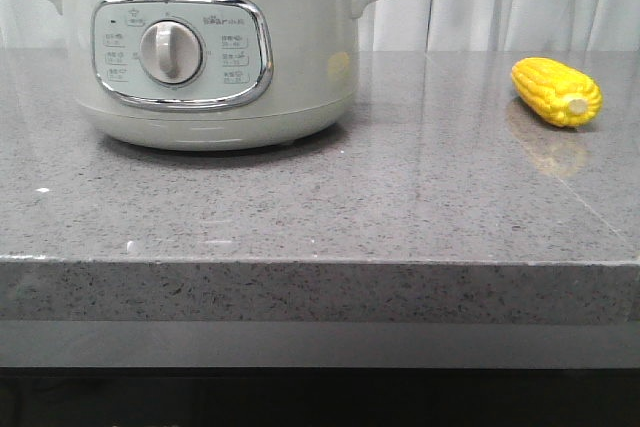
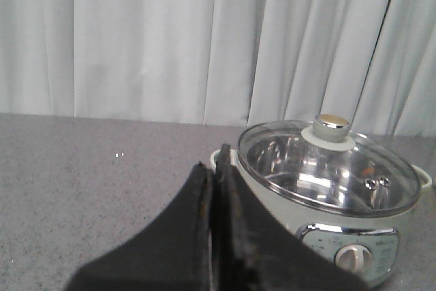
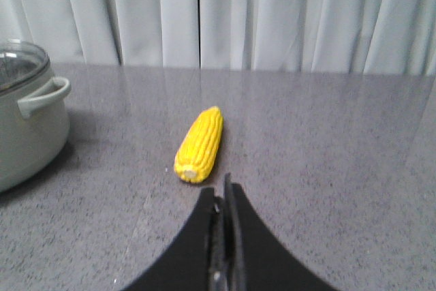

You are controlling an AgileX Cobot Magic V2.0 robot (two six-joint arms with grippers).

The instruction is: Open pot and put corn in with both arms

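Both black grippers, left [image 2: 212,175] and right [image 3: 223,192], are pressed closed, holding nothing. The glass-lidded cream-green cooker pot [image 1: 205,52] and short yellow corn cob [image 1: 556,92] sit well apart, untouched.

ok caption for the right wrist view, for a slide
Shut right gripper faces a short yellow corn cob lying on grey stone counter, cream-green pot alongside.
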